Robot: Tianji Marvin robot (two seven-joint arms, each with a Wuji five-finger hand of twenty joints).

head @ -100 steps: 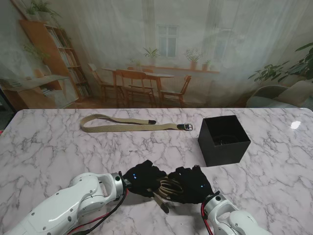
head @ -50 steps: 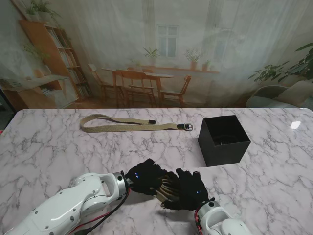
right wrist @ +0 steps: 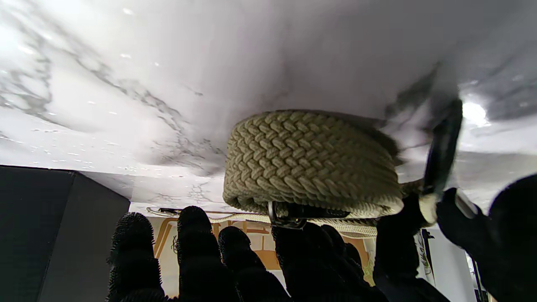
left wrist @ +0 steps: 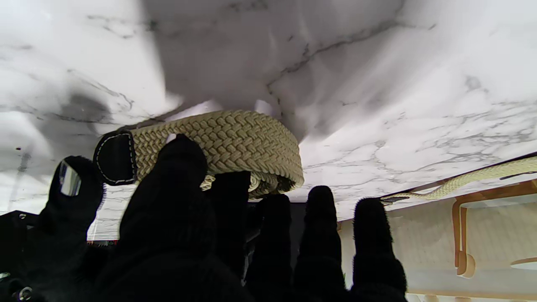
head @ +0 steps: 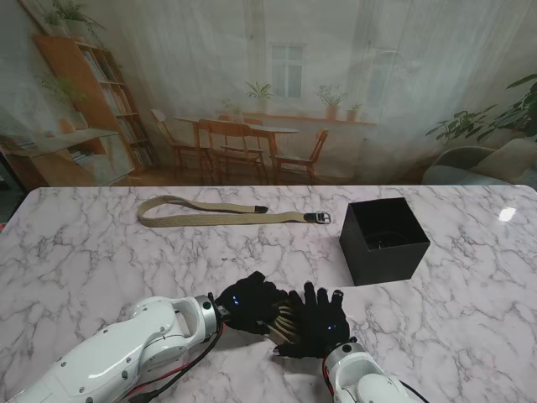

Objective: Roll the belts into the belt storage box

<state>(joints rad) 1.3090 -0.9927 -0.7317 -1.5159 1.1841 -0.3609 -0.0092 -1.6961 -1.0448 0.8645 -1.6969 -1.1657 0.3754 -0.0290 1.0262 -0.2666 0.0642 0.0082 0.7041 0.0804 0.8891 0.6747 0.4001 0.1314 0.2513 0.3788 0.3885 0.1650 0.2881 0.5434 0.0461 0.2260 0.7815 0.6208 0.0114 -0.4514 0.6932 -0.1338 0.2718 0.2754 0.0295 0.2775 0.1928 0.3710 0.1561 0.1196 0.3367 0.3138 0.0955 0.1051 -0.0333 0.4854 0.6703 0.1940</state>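
Since a second earlier, the right hand (head: pixel 317 320) had opened wider beside the left hand (head: pixel 248 304); both clasped the rolled braided belt (head: pixel 284 321) between them on the marble table (head: pixel 84 260). Another belt (head: pixel 231 212) lay flat farther off, left of the black storage box (head: pixel 384 240).

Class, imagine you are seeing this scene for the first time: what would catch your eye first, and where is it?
First, the two black-gloved hands, left hand and right hand, meeting at the table's near edge around a coiled woven belt. Next, the black storage box farther off on the right, and a second belt lying flat to its left.
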